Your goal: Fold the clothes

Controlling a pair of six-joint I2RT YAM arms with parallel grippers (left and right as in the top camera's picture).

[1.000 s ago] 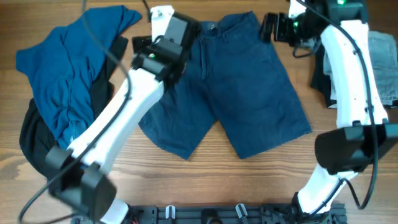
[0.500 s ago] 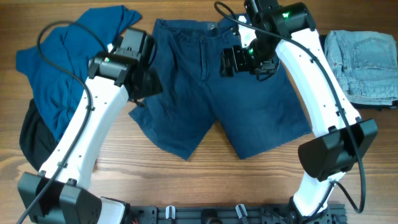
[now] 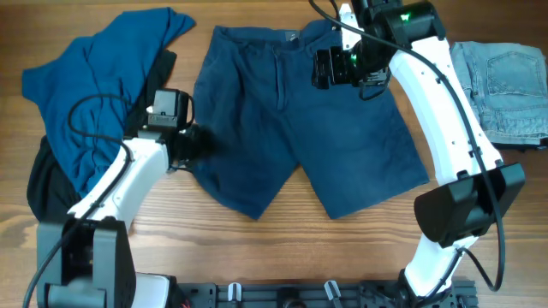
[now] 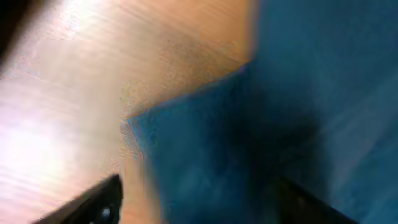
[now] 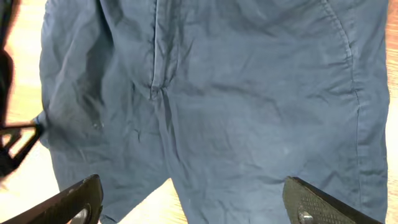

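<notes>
Dark navy shorts lie spread flat mid-table, waistband at the far side, both legs toward the near edge. My left gripper is low at the outer edge of the shorts' left leg, fingers open and empty; the blurred left wrist view shows that leg's corner between them. My right gripper hovers open above the shorts' upper right, near the waistband. The right wrist view shows the fly and crotch from above. A blue shirt over a black garment lies at the left. Light-wash jeans lie at the far right.
The bare wooden table shows along the near side below the shorts. A black rail runs along the front edge. Cables loop off both arms.
My left gripper pulled back toward the near-left, from the shorts' upper left side down to the left leg's outer edge. My right gripper shifted slightly toward the near-left over the waistband area.
</notes>
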